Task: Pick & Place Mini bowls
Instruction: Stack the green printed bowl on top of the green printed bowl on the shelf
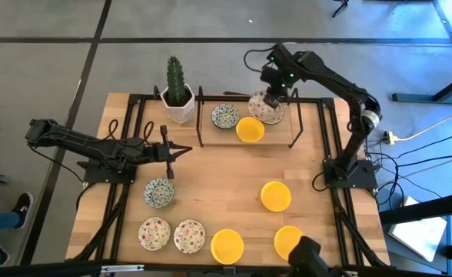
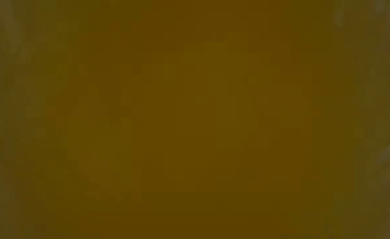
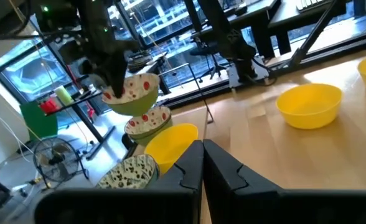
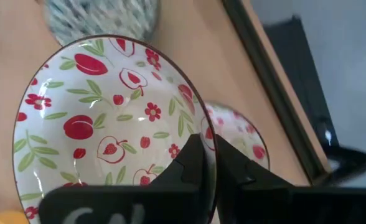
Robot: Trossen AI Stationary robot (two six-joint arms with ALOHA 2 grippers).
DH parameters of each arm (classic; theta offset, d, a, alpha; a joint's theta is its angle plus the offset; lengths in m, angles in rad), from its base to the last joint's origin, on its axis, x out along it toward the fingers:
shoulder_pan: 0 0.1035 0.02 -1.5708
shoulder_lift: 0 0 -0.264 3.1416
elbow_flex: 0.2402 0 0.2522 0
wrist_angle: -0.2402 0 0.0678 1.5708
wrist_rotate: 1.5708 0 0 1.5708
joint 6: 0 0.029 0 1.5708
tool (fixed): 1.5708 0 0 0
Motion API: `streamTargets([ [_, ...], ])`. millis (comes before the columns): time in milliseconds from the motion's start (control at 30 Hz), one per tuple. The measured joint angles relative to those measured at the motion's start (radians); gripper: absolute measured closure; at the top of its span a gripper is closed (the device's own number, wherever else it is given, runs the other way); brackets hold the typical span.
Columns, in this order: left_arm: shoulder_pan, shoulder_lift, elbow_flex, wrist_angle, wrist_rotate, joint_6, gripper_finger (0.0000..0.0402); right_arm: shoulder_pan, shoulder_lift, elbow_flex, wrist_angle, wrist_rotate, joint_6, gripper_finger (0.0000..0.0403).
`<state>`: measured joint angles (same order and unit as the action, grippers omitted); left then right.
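Note:
My right gripper [image 1: 272, 98] is at the table's far edge, shut on a white mini bowl with red fruit print [image 4: 102, 124]. It holds this bowl just above a second red-print bowl [image 1: 266, 112], which rests on a raised wooden shelf. Beside that one stand a blue-green bowl [image 1: 226, 116] and a yellow bowl [image 1: 249, 129]. More bowls sit near the front edge: yellow ones [image 1: 275, 195], red-print ones [image 1: 154, 233] and a blue-green one [image 1: 158, 192]. My left gripper [image 1: 172, 151] hovers shut over the table's left half and touches nothing. My right gripper pinches the red-print bowl by its rim [image 4: 203, 140], with one finger [image 4: 189, 163] inside the bowl and the other [image 4: 236, 171] outside. The fingers come from above, pointing down. The bowl [image 3: 133, 93] is lifted clear and tilted over the bowl [image 3: 147, 121] beneath it.
A cactus in a white pot [image 1: 177, 92] stands at the far left corner. Black frame rails [image 1: 201, 115] flank the far group of bowls. The table's middle [image 1: 218, 177] is bare wood. The low view shows only a yellow-brown blur.

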<state>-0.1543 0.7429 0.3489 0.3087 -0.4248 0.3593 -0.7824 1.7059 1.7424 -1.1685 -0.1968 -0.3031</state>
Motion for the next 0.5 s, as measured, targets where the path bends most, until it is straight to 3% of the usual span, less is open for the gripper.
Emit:
streamTargets([
  [300,0.0,0.0,0.0,-0.106,0.0,-0.1,0.0398,-0.031,0.007,-0.004,-0.025,0.065,0.122,0.0388],
  [500,0.0,0.0,0.0,-0.1,0.0,-0.114,0.0398,-0.034,0.008,-0.087,0.017,0.097,0.176,0.0388],
])
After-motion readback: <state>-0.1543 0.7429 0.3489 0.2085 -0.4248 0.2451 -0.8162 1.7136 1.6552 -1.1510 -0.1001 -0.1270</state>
